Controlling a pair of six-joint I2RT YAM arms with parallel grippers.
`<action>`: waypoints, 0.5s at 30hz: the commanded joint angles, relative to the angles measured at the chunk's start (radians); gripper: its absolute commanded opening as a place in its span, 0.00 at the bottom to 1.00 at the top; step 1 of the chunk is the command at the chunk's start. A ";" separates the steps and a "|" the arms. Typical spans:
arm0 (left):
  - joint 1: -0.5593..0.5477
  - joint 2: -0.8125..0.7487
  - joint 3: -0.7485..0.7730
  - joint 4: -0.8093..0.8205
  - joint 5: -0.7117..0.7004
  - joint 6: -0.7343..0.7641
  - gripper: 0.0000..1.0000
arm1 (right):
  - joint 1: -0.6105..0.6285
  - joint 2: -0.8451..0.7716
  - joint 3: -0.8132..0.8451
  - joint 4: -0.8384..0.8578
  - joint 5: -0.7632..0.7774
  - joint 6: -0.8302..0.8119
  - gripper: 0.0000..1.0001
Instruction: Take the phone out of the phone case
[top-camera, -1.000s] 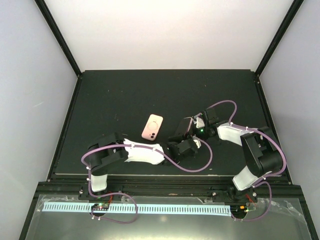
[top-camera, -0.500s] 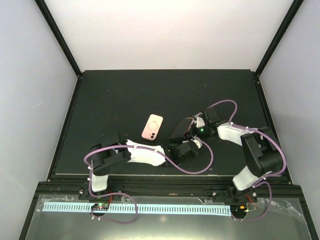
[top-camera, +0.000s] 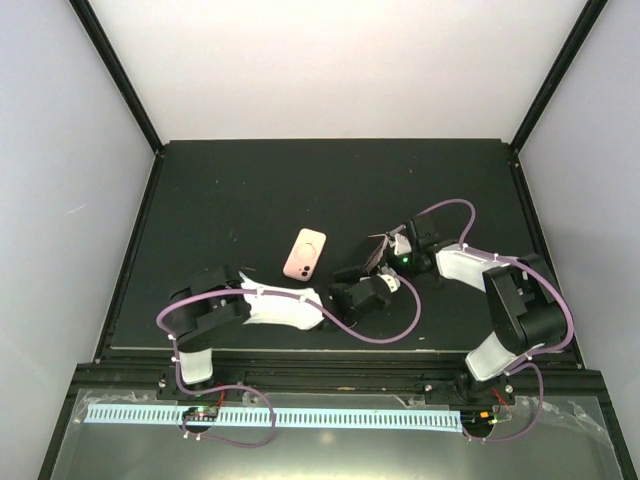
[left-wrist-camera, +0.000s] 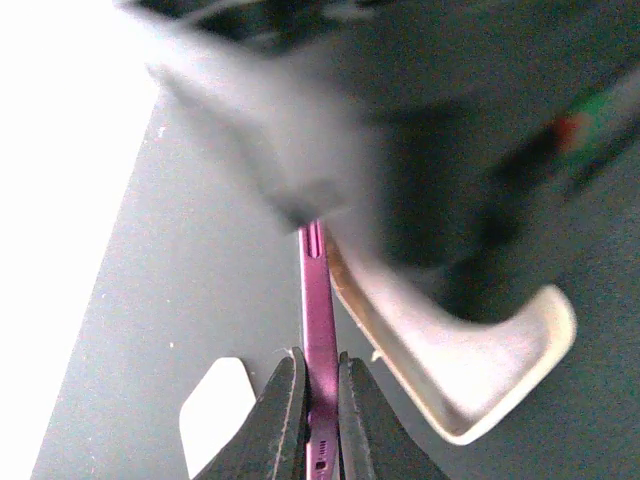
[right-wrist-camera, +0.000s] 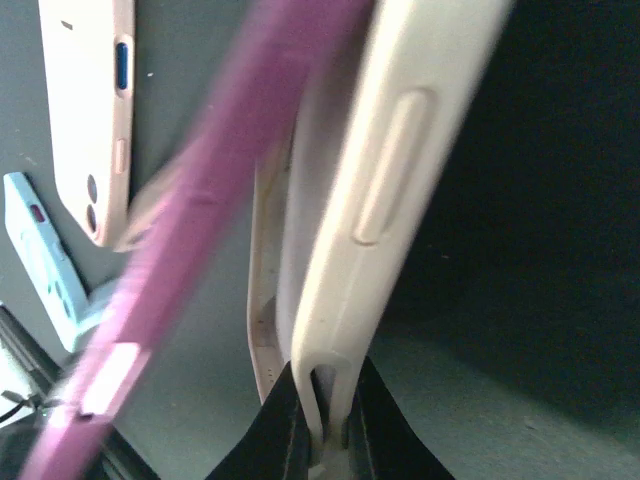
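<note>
My left gripper (left-wrist-camera: 318, 360) is pinched shut on the purple phone (left-wrist-camera: 318, 290), just right of the pink phone (top-camera: 305, 254). My right gripper (right-wrist-camera: 322, 400) is pinched shut on the cream case (right-wrist-camera: 400, 200) there too. I think the phone is hard, thin and slippy, so I squeeze its flat sides. The case looks soft and bendy. I count one purple phone, one cream case, one light blue case, one pink phone.
</note>
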 joint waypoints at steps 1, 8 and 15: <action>0.011 -0.099 -0.023 0.017 0.046 -0.048 0.02 | -0.023 -0.041 0.018 -0.011 0.059 -0.039 0.01; 0.016 -0.157 -0.057 0.024 0.049 -0.106 0.02 | -0.035 -0.045 0.023 -0.015 0.066 -0.046 0.01; 0.015 -0.248 -0.090 -0.011 0.070 -0.177 0.02 | -0.069 -0.049 0.028 -0.018 0.059 -0.050 0.01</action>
